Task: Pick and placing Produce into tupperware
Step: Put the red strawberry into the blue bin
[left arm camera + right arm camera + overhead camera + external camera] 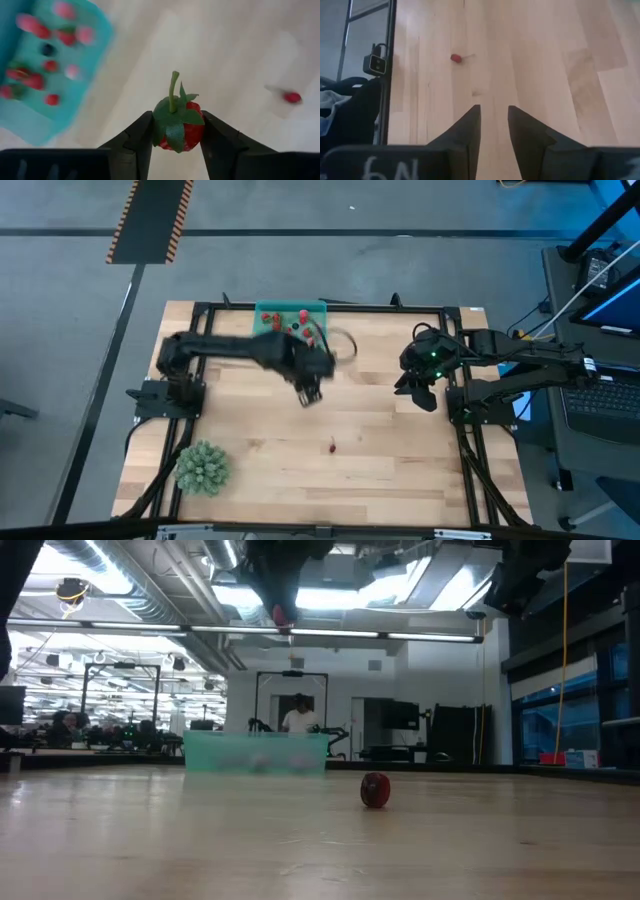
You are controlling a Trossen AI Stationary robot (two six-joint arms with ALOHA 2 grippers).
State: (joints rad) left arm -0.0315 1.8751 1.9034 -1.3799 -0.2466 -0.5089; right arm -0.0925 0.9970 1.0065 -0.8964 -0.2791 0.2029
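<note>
A strawberry (179,124) with a green top is held between the two fingers of the left tool (308,392), which is closed on it so that the fruit is pinched at its sides with the stem pointing back toward the wrist. The tool is carried above the table (380,470), near the middle, just beside the tupperware (290,313) at the far edge but not yet over it. In the low view the fruit is seen high above the wood, close to the top of the frame.

Several red and pink fruits, and one dark one, are already seen inside the tupperware. One fruit (331,446) is left on the bare wood nearer the front of the table, well apart from the container. A spiky green ball (203,467) is seen at the front left corner.

The right tool (417,385) is held idle at the right side of the table, its fingers parted by a narrow gap and empty.

The main risk is judged to be an early release: if the fingers are parted before the tool is over the container, the fruit would be dropped onto the wood and could roll off. A drop from this height could also make the fruit bounce out over the shallow wall. The grip is on a rounded body, so a slip during a fast swing is also possible.
</note>
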